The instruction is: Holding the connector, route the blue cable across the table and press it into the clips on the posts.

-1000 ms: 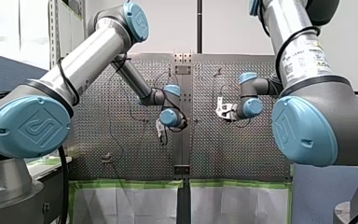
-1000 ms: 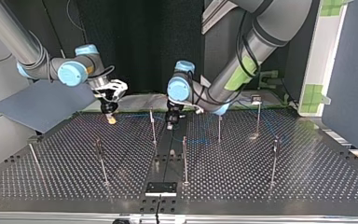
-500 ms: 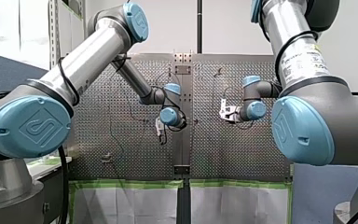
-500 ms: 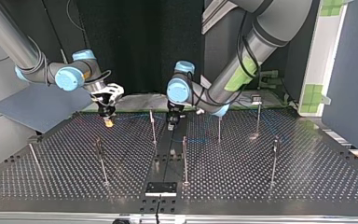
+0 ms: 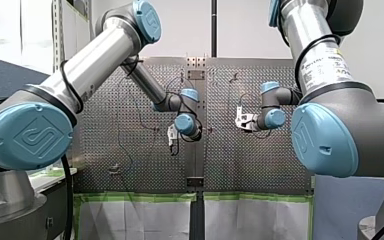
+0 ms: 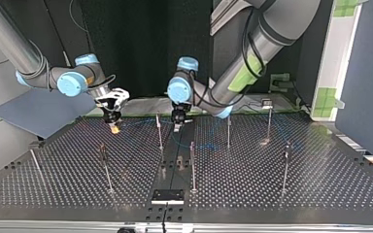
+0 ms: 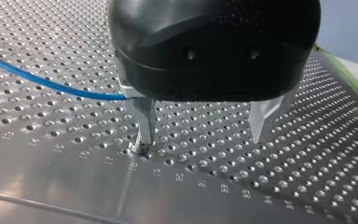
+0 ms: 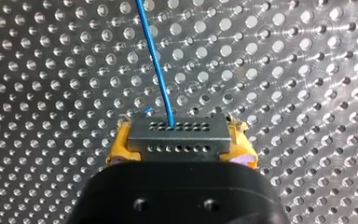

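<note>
**Connector pinched in yellow pads, blue cable laid out over the perforated table**

The connector (image 8: 179, 136) is seen as a flat grey block with two rows of small holes along its face. It is pinched at both ends by the yellow pads (image 8: 119, 148) of the right gripper (image 8: 180, 150), low over the perforated table (image 8: 307, 70). The blue cable (image 8: 156, 60), thin and glossy, is rooted in the farther row of holes and is laid almost straight ahead of the gripper across the plate. In the top view this gripper is found at the left, toward the table's far edge, with a post (image 6: 159, 130) near it. The left gripper (image 7: 199, 140) is held spread, its metal fingers (image 7: 144, 121) well apart. The cable is led up to the outer side of one finger, whose tip is held above the table's surface.
</note>
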You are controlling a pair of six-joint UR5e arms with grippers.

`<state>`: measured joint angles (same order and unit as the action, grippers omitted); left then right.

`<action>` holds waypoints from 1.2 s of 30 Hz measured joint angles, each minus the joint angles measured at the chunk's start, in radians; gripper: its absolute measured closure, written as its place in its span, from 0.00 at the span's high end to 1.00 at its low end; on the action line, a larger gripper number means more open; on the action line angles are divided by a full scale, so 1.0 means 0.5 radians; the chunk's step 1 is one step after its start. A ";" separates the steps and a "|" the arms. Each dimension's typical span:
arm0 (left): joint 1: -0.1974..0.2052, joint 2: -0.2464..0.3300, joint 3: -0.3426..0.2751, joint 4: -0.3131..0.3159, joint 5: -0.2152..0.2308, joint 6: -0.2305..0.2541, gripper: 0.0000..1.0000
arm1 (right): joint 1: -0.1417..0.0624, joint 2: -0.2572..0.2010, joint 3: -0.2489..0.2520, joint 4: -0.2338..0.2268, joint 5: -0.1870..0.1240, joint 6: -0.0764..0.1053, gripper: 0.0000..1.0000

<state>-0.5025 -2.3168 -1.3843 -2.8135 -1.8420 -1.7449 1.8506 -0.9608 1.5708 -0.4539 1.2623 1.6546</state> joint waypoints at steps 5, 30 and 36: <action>-0.043 0.053 -0.034 -0.018 -0.083 0.011 1.00 | -0.009 -0.001 -0.001 0.019 -0.002 -0.003 0.00; -0.327 0.238 -0.249 0.034 -0.183 0.030 1.00 | -0.092 -0.008 -0.001 0.204 0.001 -0.072 0.00; -0.452 0.235 -0.233 0.144 -0.260 -0.025 1.00 | -0.113 -0.009 -0.001 0.204 0.001 -0.072 0.00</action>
<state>-0.7287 -2.1991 -1.5010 -2.7416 -1.9718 -1.7577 1.7942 -0.9654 1.5705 -0.3521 1.2626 1.6186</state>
